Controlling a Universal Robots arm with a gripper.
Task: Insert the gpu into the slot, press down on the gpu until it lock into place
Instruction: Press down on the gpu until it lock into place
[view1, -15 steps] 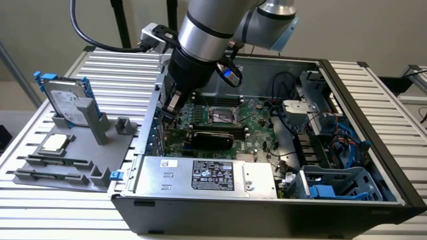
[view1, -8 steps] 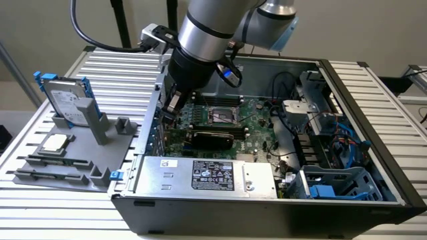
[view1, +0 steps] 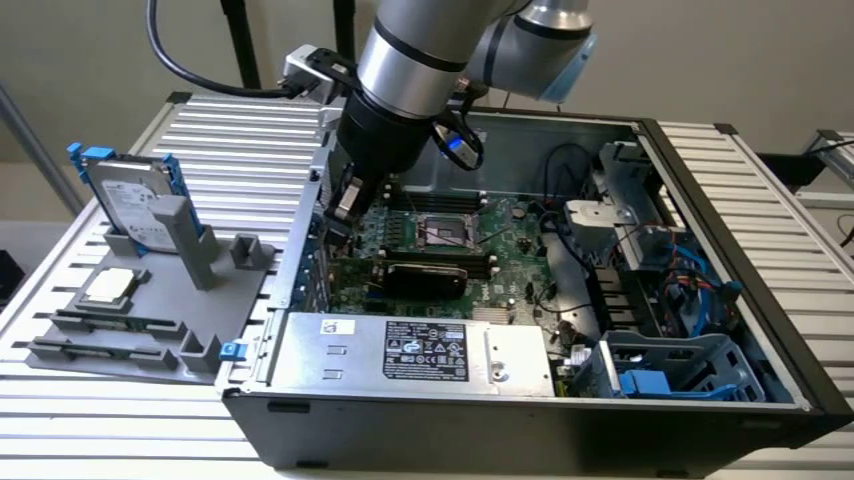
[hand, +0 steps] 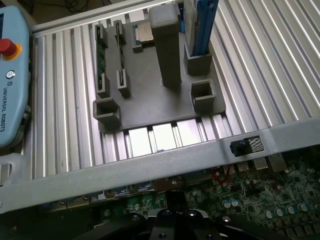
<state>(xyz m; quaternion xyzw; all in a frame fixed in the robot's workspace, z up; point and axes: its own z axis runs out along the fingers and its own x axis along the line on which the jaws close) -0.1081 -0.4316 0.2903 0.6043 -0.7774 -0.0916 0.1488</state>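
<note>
Exterior view: an open black desktop computer case (view1: 534, 400) lies on its side on a ribbed aluminium worktop (view1: 240, 130), so its green motherboard (view1: 427, 255) faces upward for access. The small flat black rectangular gpu (view1: 424, 272) sits lengthwise across the board, apparently already in its slot, just above the large silver labelled power-supply box (view1: 414, 352). The silver-and-black robot arm's gripper (view1: 350, 200) hangs low over the board's edge, beside the card, fingers clenched and empty.

Wrist view: beyond the case wall, a grey plastic parts holder (hand: 150, 95) rests on the worktop, keeping spare components upright. The motherboard lies directly below.
</note>
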